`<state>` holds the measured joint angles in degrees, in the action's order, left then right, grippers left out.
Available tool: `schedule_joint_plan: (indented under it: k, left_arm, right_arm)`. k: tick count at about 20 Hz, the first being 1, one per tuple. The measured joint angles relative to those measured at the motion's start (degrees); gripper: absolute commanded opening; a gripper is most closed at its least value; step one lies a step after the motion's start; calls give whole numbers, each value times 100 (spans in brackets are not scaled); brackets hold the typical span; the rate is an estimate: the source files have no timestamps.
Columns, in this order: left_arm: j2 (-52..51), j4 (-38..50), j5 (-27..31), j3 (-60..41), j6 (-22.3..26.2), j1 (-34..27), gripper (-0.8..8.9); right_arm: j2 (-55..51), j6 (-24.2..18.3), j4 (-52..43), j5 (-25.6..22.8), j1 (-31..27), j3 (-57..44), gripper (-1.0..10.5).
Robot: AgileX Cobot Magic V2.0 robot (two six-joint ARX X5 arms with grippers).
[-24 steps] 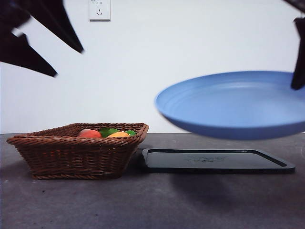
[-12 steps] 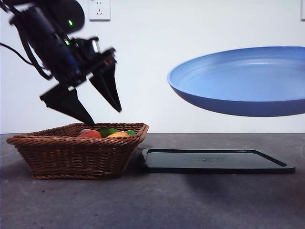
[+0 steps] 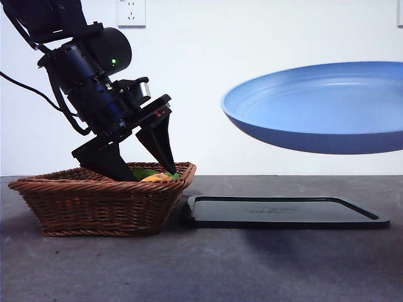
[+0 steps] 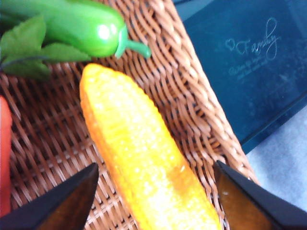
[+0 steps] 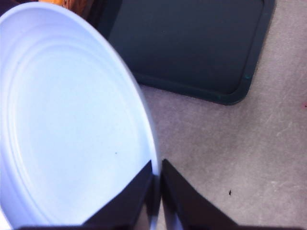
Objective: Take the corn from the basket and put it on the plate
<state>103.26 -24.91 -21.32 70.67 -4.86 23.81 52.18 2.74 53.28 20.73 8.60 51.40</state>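
So the left hand [image 3: 141,170] is down inside the basket [image 3: 101,204], spread wide with one jaw on each side of the corn [image 4: 144,158], not touching it. The corn lies on the wicker beside a green pepper [image 4: 72,24]. The right hand [image 5: 156,191] pinches the blue plate [image 3: 315,110] by its rim, up over the black tray [image 3: 286,212].

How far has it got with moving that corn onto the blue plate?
Early on. Done: the right gripper is shut on the plate's rim, holding it in the air above the black tray. In hand: the left gripper is down in the basket, jaws open either side of the corn. Left: gripping the corn, lifting it out and setting it on the plate.
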Motion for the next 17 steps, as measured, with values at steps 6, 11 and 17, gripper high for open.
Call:
schedule_joint_plan:
  k: [6,11,17]
  left_arm:
    - [273,11,2,15,0,4,389]
    - [278,15,0,15,0,7,267]
    - [278,-46,-2,31,-61,-9,171]
  right_arm:
    - [-2,0,2,0,0,0,1]
    - [-2,-2,2,0,0,0,2]
    - [-2,-2,0,0,0,0,1]
